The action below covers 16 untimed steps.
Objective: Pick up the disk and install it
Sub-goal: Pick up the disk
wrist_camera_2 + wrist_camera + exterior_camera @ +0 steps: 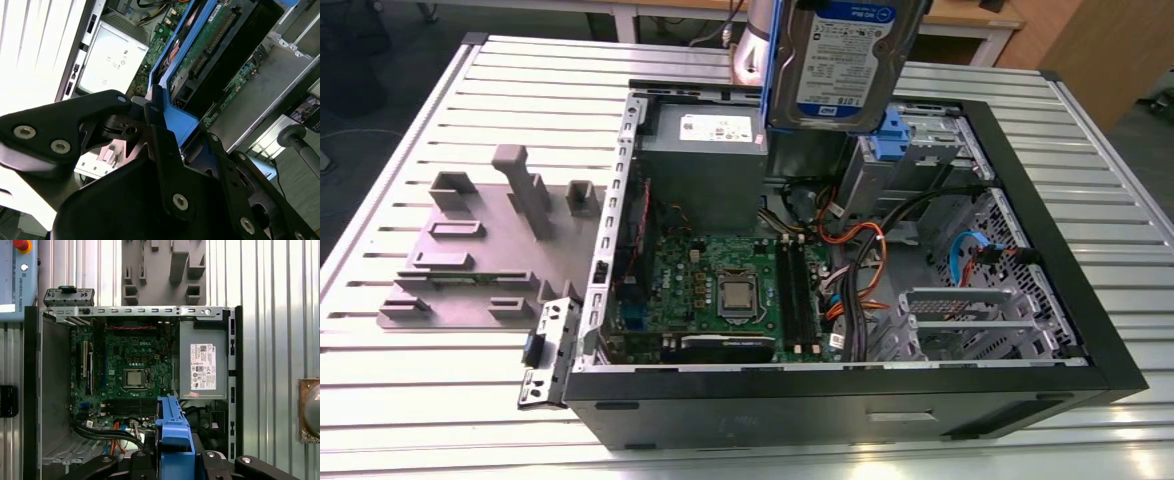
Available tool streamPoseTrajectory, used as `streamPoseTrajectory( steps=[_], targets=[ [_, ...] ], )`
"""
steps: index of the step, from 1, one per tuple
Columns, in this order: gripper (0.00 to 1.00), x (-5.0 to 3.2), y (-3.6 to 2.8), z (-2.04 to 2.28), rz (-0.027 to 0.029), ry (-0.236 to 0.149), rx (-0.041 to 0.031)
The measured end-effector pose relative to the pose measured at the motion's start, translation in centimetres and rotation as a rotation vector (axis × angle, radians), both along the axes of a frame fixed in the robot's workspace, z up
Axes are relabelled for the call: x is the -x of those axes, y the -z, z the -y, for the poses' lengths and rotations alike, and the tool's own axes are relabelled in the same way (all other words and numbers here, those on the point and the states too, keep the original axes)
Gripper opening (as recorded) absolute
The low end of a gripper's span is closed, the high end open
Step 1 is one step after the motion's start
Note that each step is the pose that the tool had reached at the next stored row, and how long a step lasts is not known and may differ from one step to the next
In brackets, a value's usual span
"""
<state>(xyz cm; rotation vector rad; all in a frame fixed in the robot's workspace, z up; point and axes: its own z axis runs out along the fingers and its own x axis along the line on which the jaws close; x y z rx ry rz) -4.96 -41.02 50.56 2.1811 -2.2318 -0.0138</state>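
One disk (838,60) is hanging on edge in the air above the open computer case (1107,365), near the grey power supply (704,150). The gripper (176,462) is clamping the disk's blue carrier from both sides. The case is lying open on the ribbed metal surface (427,400).

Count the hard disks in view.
1. The disk is held by the gripper above the open computer case. More may sit hidden in its drive bays.

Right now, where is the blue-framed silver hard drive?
The claw grips the blue-framed silver hard drive; in the exterior view it hangs top centre above the open black computer case.
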Motion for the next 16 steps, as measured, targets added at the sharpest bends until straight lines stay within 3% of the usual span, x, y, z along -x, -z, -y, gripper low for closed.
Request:
streamPoseTrajectory(
  steps=[16],
  targets=[
    [0.36, 0.0, 0.0, 0.47, 0.0, 0.0, 0.0]
  ],
)
